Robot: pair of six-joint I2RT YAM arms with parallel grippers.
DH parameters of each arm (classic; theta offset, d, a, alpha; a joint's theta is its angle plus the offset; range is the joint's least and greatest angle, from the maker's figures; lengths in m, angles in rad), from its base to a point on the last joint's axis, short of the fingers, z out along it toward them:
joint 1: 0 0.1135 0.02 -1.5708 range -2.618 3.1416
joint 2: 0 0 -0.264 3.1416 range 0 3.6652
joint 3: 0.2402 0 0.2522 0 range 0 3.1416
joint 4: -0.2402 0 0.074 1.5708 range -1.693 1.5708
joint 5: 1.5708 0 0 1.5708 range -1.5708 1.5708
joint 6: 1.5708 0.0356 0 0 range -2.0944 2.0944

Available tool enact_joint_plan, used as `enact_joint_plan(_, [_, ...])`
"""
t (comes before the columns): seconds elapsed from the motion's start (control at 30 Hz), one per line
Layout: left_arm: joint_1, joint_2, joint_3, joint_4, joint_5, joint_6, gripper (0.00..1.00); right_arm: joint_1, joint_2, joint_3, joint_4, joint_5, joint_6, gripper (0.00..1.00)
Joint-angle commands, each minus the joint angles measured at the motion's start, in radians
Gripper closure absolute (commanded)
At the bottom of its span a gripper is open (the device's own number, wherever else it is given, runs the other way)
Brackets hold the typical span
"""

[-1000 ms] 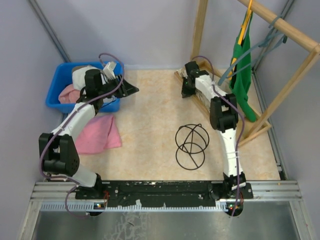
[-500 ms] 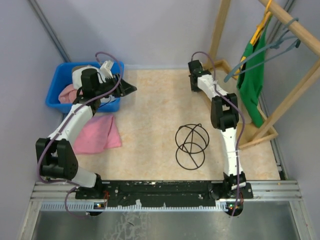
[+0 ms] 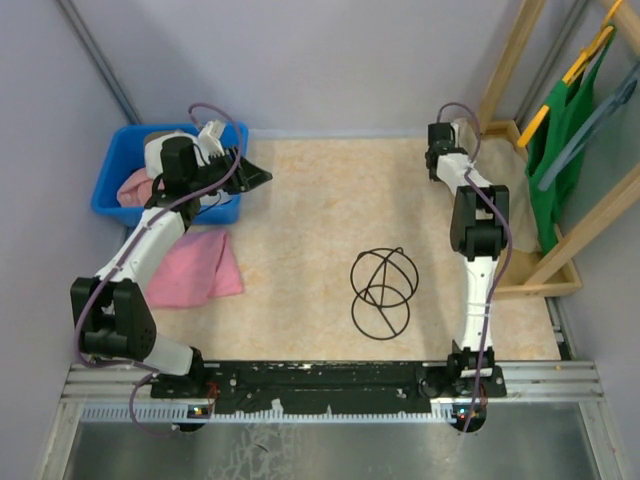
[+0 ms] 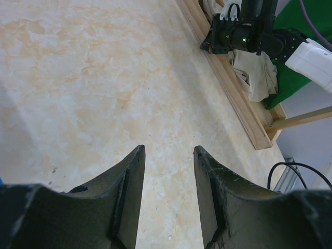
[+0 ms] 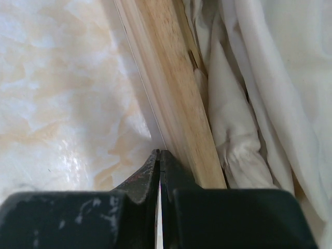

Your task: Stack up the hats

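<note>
The big wooden rack (image 3: 588, 218) has slid far to the right side of the tabletop (image 3: 300, 210) in the last second. The green cloth (image 3: 560, 130) hanging on it has gone along. The right arm (image 3: 478, 225) has swung out that way too. Its jaws are pressed together with nothing between them. They sit right at the rack's bottom rail (image 5: 179, 104), low by the tabletop. It looks like the arm is shoving the rack aside to make room. That is only tidying, and no hat is stacked yet.

The left arm (image 3: 150, 240) has hardly moved. It reaches up by the blue bin (image 3: 112, 165). Its jaws are spread apart with nothing in them, and they poke out past the bin's right side over bare tabletop.

The hats are in the blue bin. A white hat (image 3: 158, 150) and a pink hat (image 3: 134, 187) show there, partly hidden by the arm. I cannot find the black one or the tan one for sure.

A flat pink cloth (image 3: 195, 268) lies just in front of the bin. A beige garment (image 5: 249, 93) is bunched up inside the rack's base, just behind the rail. A black wire ring (image 3: 383, 292) lies near the middle of the tabletop, where a stack might want to go.
</note>
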Motion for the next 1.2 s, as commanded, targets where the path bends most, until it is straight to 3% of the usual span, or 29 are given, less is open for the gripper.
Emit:
enact_joint_plan(0.0, [0.006, -0.053, -0.019, 0.03, -0.03, 0.012, 0.51, -0.009, -0.117, -0.127, 0.048, -0.017, -0.021, 1.0])
enact_joint_plan(0.17, [-0.013, -0.079, -0.08, 0.007, -0.045, 0.002, 0.51, 0.057, -0.295, -0.293, 0.114, -0.09, 0.014, 1.0])
enact_joint_plan(0.43, [-0.204, -0.129, -0.182, -0.138, -0.178, 0.026, 0.48, 0.113, -0.588, -0.605, 0.07, -0.165, 0.171, 0.98])
enact_joint_plan(0.5, [-0.235, -0.147, -0.248, -0.111, -0.174, -0.023, 0.48, 0.121, -0.668, -0.696, 0.069, -0.182, 0.194, 0.91])
enact_joint_plan(0.67, [-0.356, -0.189, -0.414, -0.026, -0.215, -0.15, 0.47, 0.123, -0.833, -0.829, 0.04, -0.211, 0.227, 0.5])
enact_joint_plan(0.77, [-0.437, -0.166, -0.477, 0.028, -0.224, -0.223, 0.47, 0.123, -0.879, -0.876, 0.02, -0.266, 0.244, 0.46])
enact_joint_plan(0.83, [-0.487, -0.131, -0.501, 0.067, -0.223, -0.26, 0.47, 0.124, -0.905, -0.917, 0.004, -0.294, 0.255, 0.53])
enact_joint_plan(1.0, [-0.55, -0.078, -0.586, 0.267, -0.204, -0.385, 0.54, 0.123, -0.975, -1.036, -0.011, -0.388, 0.269, 0.86])
enact_joint_plan(1.07, [-0.571, -0.052, -0.619, 0.362, -0.182, -0.439, 0.58, 0.124, -0.987, -1.077, -0.029, -0.452, 0.276, 0.94])
enact_joint_plan(1.17, [-0.612, 0.012, -0.642, 0.494, -0.153, -0.514, 0.71, 0.129, -1.02, -1.142, -0.023, -0.54, 0.298, 1.0])
